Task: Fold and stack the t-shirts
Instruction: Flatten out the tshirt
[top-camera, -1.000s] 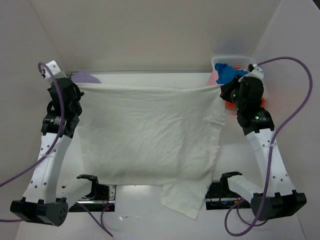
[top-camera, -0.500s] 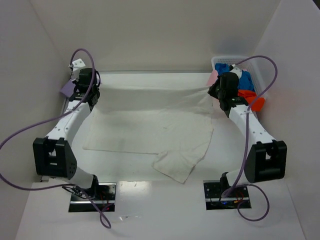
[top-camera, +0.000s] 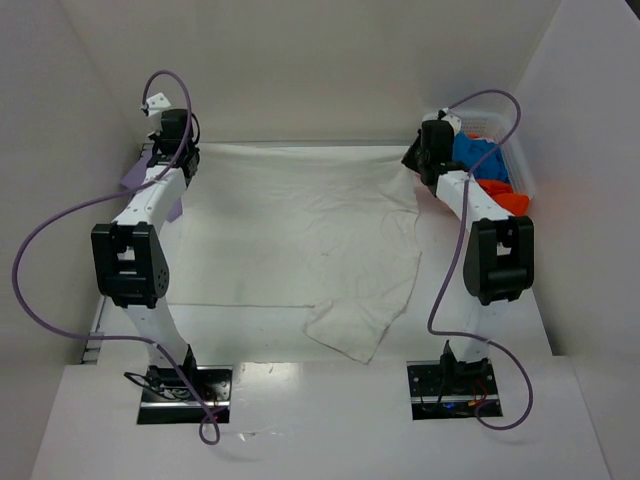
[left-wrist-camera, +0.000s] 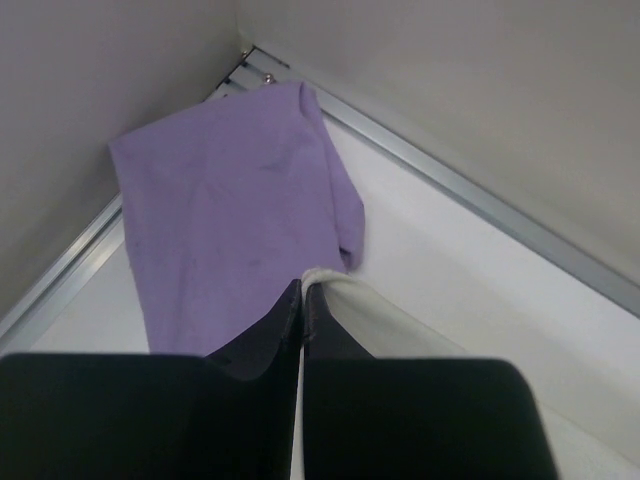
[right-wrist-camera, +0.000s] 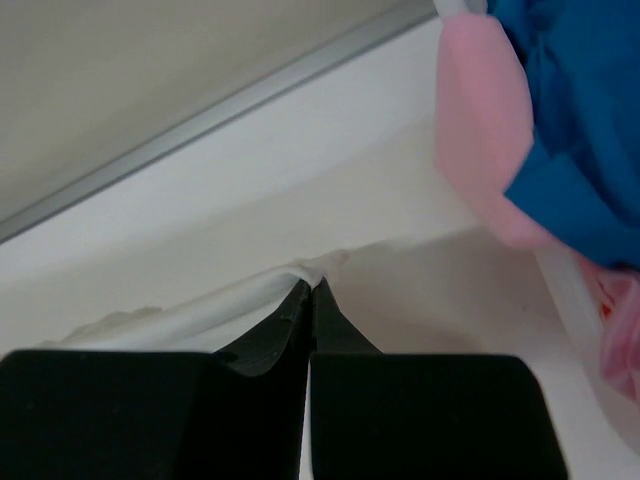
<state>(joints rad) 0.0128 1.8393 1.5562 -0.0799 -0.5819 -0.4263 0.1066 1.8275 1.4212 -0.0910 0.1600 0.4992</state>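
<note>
The off-white t-shirt (top-camera: 300, 230) lies spread across the table, its far edge pulled straight between both grippers and a sleeve trailing at the near right. At the back left corner my left gripper (top-camera: 172, 152) (left-wrist-camera: 302, 285) is shut on one corner of the off-white cloth (left-wrist-camera: 370, 320). Just beyond it lies the lavender t-shirt (left-wrist-camera: 230, 200) (top-camera: 135, 178). The right gripper (top-camera: 426, 160) (right-wrist-camera: 310, 285) is shut on the other far corner (right-wrist-camera: 200, 315), close to the basket. Blue (top-camera: 478, 158) (right-wrist-camera: 580, 120), orange-red (top-camera: 512, 200) and pale pink (right-wrist-camera: 480, 130) t-shirts are heaped there.
A white mesh basket (top-camera: 470, 115) holding the coloured shirts stands at the back right corner. Walls close in the table at the back and both sides, with a metal rail (left-wrist-camera: 480, 195) along the back edge. Purple cables loop above both arms.
Both arms have reached out to the back of the table. The off-white shirt, which hung stretched between the grippers, now has its near part on the table, its far edge still held up.
</note>
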